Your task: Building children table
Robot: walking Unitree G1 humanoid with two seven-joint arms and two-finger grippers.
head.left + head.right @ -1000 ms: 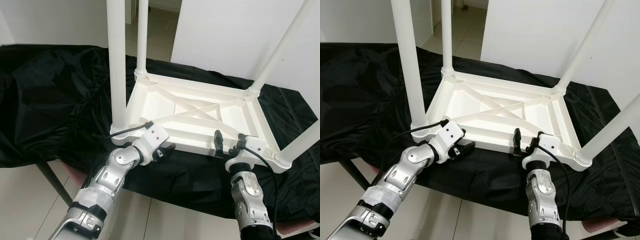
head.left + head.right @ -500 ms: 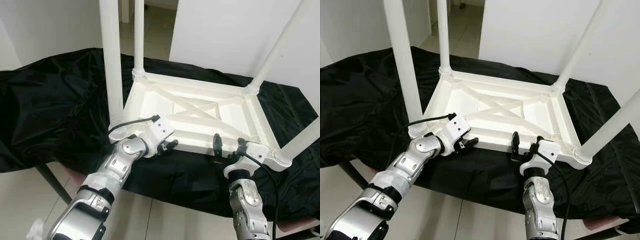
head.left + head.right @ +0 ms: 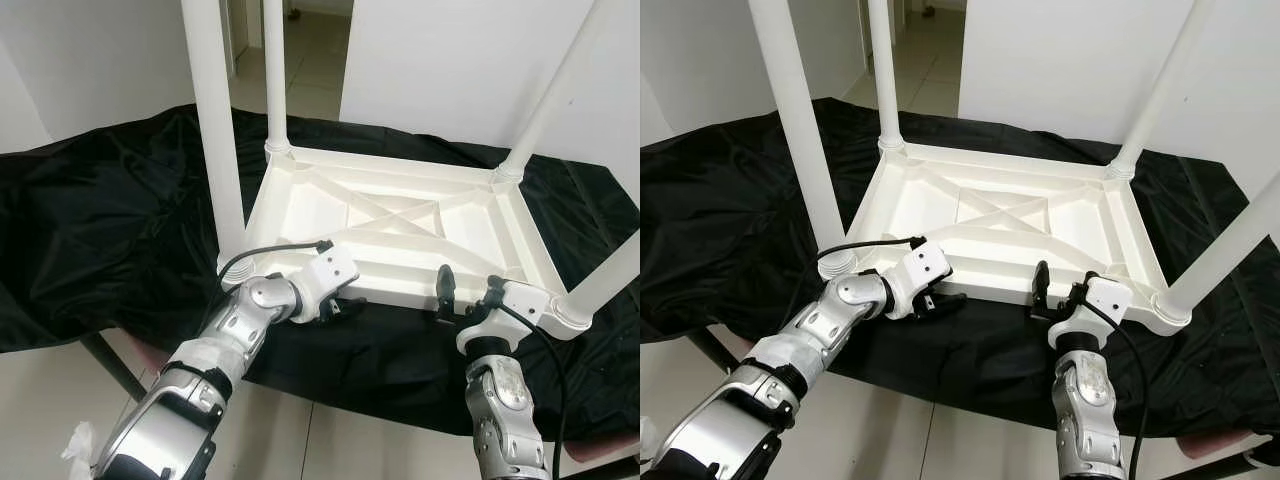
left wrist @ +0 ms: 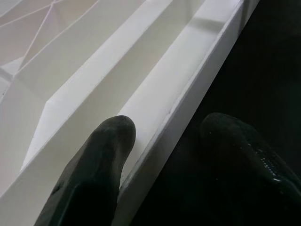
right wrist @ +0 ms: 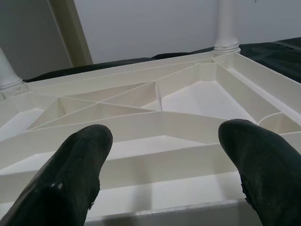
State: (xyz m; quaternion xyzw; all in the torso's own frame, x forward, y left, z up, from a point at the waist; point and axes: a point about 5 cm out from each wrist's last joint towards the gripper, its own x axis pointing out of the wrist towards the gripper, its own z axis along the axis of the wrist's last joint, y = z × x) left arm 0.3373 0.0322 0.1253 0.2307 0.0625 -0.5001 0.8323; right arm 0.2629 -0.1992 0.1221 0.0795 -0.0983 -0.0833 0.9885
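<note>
A white plastic children's table (image 3: 400, 292) lies upside down on a black cloth, its four legs pointing up. The near left leg (image 3: 212, 130) rises beside my left arm. My left gripper (image 3: 338, 306) is at the table's near rim, open, with one finger (image 4: 101, 160) inside the rim and the other over the black cloth outside it. My right gripper (image 3: 467, 296) is at the same rim further right, near the corner with the near right leg (image 3: 608, 278). It is wide open and holds nothing, its fingertips (image 5: 84, 165) facing the ribbed underside.
The black cloth (image 3: 110, 220) covers a low stand and hangs over its front edge. Tiled floor (image 3: 290, 450) lies below, with a white scrap at the lower left (image 3: 75, 445). A white wall (image 3: 450, 60) stands behind, and a doorway opens at the back left.
My left gripper has slid right along the near rim, away from the near left leg. The right gripper has stayed at the rim. The camera has shifted a little.
</note>
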